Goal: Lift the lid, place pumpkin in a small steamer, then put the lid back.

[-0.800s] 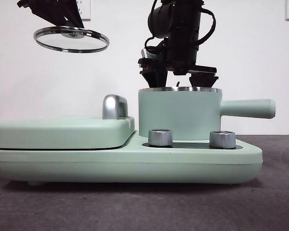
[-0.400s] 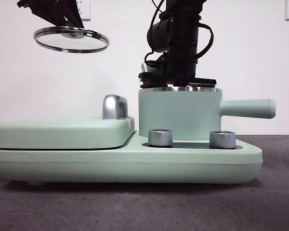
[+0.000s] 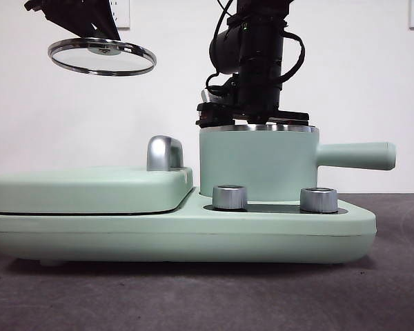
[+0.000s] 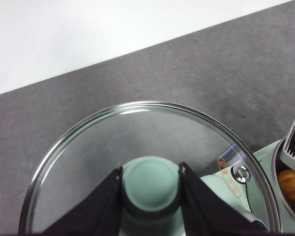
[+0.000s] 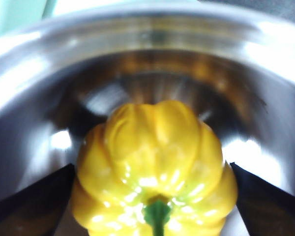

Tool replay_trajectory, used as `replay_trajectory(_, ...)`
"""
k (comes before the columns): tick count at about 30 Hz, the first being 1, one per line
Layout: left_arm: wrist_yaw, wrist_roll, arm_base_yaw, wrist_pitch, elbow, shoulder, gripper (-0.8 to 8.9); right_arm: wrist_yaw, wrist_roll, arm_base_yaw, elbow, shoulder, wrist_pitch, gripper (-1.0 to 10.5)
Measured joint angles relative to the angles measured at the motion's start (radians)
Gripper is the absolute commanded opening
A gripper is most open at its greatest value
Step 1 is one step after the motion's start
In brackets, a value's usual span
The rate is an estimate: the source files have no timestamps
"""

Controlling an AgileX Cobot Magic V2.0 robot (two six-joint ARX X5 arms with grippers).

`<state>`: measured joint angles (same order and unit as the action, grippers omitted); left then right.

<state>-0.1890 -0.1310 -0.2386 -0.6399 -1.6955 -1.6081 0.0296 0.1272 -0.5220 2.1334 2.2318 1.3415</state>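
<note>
right gripper (image 5: 155,196) had a jaw on each side of the pumpkin (image 5: 155,167) inside the small steamer (image 3: 255,162) | left gripper (image 4: 150,196) pinched the lid (image 3: 102,56) by its knob | glass looked breakable, pumpkin slippery

pumpkin (image 5: 155,169): hidden in front view | steamer wall (image 5: 137,59): blurred | lid (image 4: 152,162): cropped

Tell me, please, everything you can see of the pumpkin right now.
The pumpkin is a glossy yellow-orange toy with rounded ribs and a green stem, plastic by its shine. It sits low inside the steamer, with the pot's steel wall rising around it. The right end effector reaches down into the pot, one black jaw on each side of the pumpkin; whether they press it cannot be told. The front view hides the pumpkin behind the pot's wall, and the left wrist view catches only an orange sliver.
</note>
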Motion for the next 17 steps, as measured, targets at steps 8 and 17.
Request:
replay_trajectory(8,0.000,0.001,0.000,0.000,0.000,0.000,0.15,-0.003,0.000,-0.002,0.126,0.000,0.001,5.0)
replay_trajectory(17,0.000,0.001,0.000,0.000,0.000,0.000,0.15,-0.003,0.001,-0.020,0.224,-0.105,0.001,5.0)
